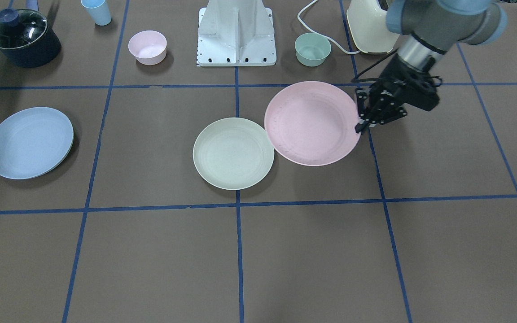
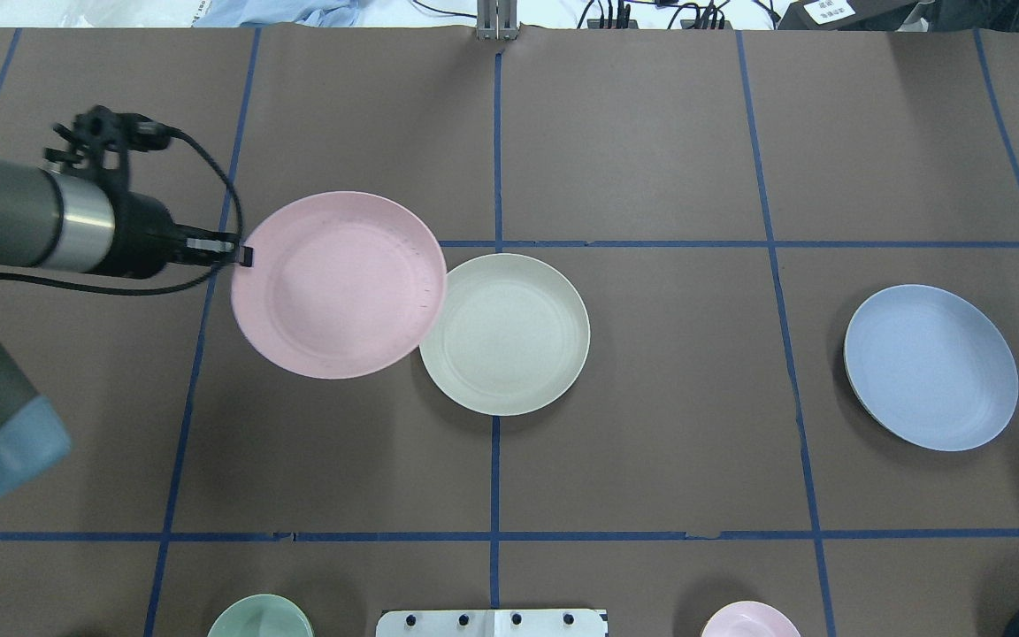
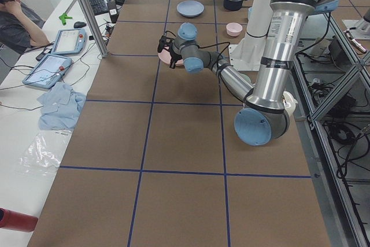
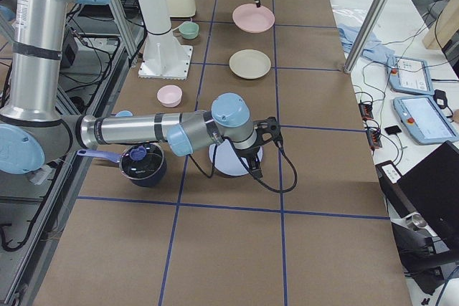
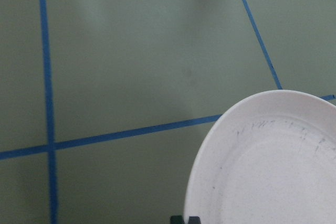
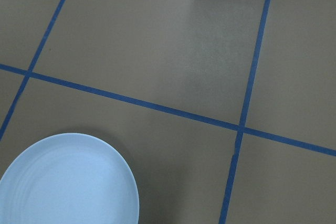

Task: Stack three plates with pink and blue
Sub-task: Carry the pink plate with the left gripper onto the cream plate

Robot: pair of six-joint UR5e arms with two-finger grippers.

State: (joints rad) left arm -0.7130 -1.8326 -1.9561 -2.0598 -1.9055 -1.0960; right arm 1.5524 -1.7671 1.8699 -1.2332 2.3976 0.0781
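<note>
A brown bench (image 1: pixel 151 251) marked into squares by blue tape lines (image 1: pixel 238 251) was seen, with a white side desk (image 3: pixel 34 114) along its far edge where teach pendants (image 3: pixel 52 67) and a blue cloth (image 3: pixel 60 105) lay and an operator (image 3: pixel 14 21) sat. The pink plate (image 1: pixel 312 123), round, shallow, matte and faintly speckled, was pinched at its rim by the left claw (image 1: pixel 361 126), whose fingers were pressed onto that edge. From the claw the plate reached toward the bench's middle, its far rim overlapping the cream-green plate (image 1: pixel 233 153), which lay flat just beyond. The blue plate (image 1: pixel 29 142) lay well apart from the left claw, close by the right claw (image 4: pixel 256 170); that claw was spread. Toward the robot's white base (image 1: pixel 237 36) from the left claw, a green bowl (image 1: pixel 313 49) and a cream appliance (image 1: pixel 368 27) were set; further along, a pink bowl (image 1: pixel 147 47), a blue cup (image 1: pixel 97 11) and a dark lidded pot (image 1: pixel 24 38).
</note>
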